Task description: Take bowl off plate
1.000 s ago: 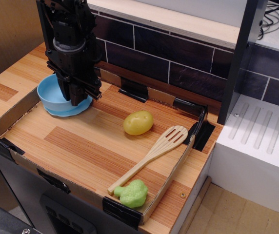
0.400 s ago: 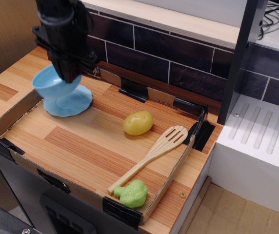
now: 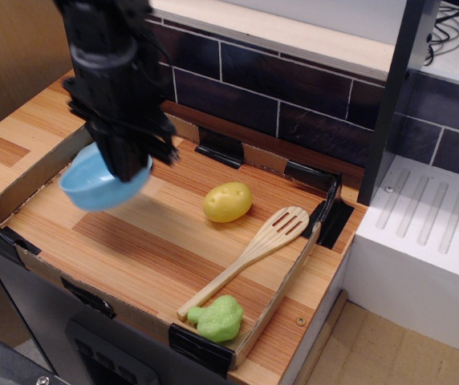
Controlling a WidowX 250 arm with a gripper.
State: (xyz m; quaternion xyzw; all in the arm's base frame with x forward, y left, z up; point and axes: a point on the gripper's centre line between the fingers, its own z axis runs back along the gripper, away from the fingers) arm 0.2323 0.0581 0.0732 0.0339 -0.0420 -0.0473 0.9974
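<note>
Only one view: set high off the front-right corner of the wooden tray, tilted steeply down and facing toward the dark tiled back wall. Near enough for the tray to fill most of the width, with the black arm cut off by the top edge at upper left and the white drainer block cut off at the right. No second view to share ground with; everything from the green toy up to the wall taken in at once.
</note>
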